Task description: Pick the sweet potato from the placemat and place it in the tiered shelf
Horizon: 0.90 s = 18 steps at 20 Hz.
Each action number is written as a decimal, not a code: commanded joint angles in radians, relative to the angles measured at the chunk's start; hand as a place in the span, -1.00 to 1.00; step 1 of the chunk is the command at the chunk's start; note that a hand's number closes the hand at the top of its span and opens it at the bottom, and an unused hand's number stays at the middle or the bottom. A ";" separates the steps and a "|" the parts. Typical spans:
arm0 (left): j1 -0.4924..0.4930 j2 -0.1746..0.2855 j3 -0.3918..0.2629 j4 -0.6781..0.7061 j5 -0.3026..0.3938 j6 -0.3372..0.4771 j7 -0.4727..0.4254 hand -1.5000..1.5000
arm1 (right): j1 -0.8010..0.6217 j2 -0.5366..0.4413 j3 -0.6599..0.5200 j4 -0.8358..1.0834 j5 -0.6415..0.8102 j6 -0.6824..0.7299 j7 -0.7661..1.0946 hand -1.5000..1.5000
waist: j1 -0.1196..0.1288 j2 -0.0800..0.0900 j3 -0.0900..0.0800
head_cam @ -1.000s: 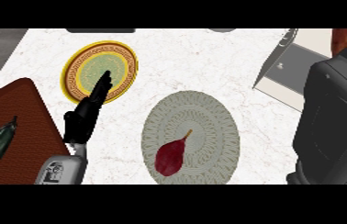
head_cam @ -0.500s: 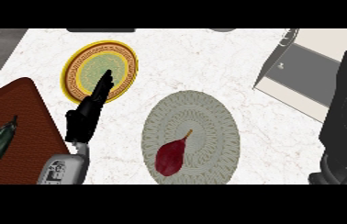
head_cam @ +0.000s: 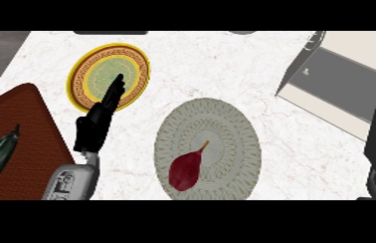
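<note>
Sweet potato (head_cam: 185, 170) near placemat (head_cam: 236, 130) edge (bare counter (head_cam: 220, 62) reaches tiered shelf (head_cam: 332, 78)).

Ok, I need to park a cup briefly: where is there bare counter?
Bare counter lies between the yellow plate and the tiered shelf, and right of the placemat, in front of the shelf. The left is crowded: the left hand lies over the plate beside the brown board.
</note>
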 commanded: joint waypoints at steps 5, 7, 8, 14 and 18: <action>0.026 0.021 0.019 -0.001 0.026 -0.034 -0.029 0.00 | 0.042 -0.009 -0.095 0.102 -0.168 -0.337 -0.078 1.00 | 0.002 0.001 -0.001; 0.057 0.015 -0.004 -0.046 0.008 -0.027 -0.013 0.00 | 0.050 -0.060 -0.135 0.117 -0.245 -0.349 -0.132 1.00 | 0.002 -0.001 -0.001; 0.034 -0.003 -0.011 -0.055 -0.006 -0.004 0.019 0.00 | 0.074 -0.043 -0.101 0.076 -0.239 -0.315 -0.107 1.00 | -0.002 -0.003 -0.001; 0.075 -0.016 -0.029 -0.071 -0.023 0.006 0.010 0.00 | 0.120 -0.102 -0.150 0.128 -0.347 -0.392 -0.162 1.00 | -0.002 -0.003 -0.001; 0.043 -0.023 -0.024 -0.008 -0.017 0.000 -0.020 0.00 | 0.097 -0.101 -0.117 0.119 -0.032 -0.234 0.110 -1.00 | -0.005 -0.003 -0.002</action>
